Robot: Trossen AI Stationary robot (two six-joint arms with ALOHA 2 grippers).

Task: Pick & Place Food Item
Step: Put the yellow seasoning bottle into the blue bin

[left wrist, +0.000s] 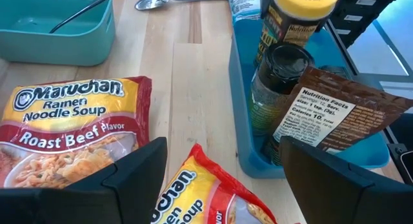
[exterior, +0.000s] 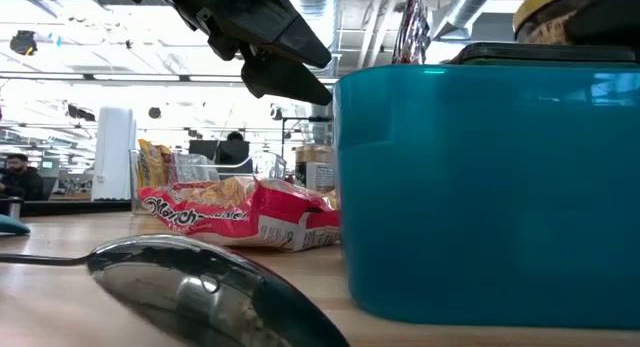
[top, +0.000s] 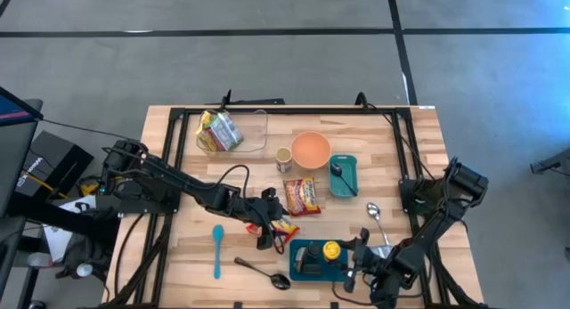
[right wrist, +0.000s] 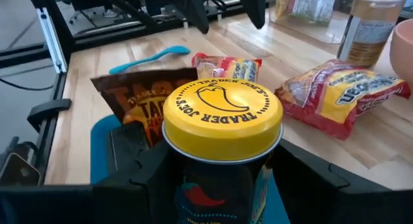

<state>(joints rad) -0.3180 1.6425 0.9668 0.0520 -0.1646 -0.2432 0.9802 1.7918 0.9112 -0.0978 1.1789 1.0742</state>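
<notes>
A Maruchan ramen packet [left wrist: 206, 195] lies flat on the wooden table, just left of the blue tray [top: 307, 266]. My left gripper [left wrist: 222, 179] hangs open above the packet with a finger on either side, clear of it; in the low view its dark fingers [exterior: 275, 47] stand well above the table. A jar with a yellow lid [right wrist: 222, 114] stands upright in the tray, and my right gripper [top: 352, 257] is shut on it. A second ramen packet [top: 301, 196] lies flat farther back. My right gripper holds the jar by its sides just under the yellow lid [right wrist: 177, 179], pinched between the two fingers [right wrist: 135, 185]. It comes nearly level from the table's right side. The jar stays upright inside the tray; the tray wall hides its base.
In the tray are also a brown seasoning packet [left wrist: 335, 114] and a dark bottle [left wrist: 277, 82]. Around it lie a metal spoon [top: 263, 272], a light-blue spoon [top: 216, 247] and another spoon [top: 375, 213]. Farther back stand an orange bowl [top: 311, 149], a teal box [top: 344, 175], a cup [top: 283, 158] and a clear bin [top: 233, 129].
</notes>
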